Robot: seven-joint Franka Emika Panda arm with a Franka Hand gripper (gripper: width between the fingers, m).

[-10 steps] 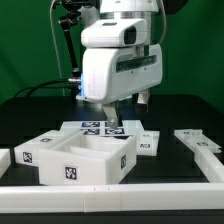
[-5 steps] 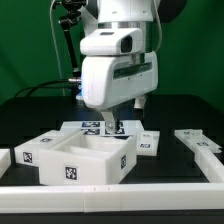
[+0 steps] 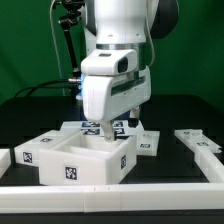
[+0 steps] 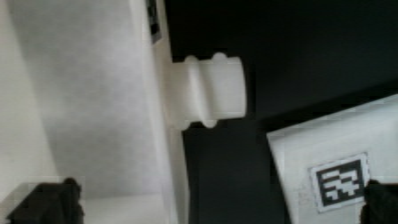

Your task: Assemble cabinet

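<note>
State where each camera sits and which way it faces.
Exterior view: off the arm, low near table height, facing level across the cabinet box toward the arm and its gripper.
Wrist view: on the wrist, facing down between the dark fingertips at a white part with a round peg, and a tag.
Shared: the gripper; probably the cabinet box.

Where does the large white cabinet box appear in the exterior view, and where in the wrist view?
Exterior view: the cabinet box stands in the foreground, toward the exterior view's left.
Wrist view: probably the broad white surface bearing a rounded stub, seen very close.
Shared landmark: the black table beside it.
</note>
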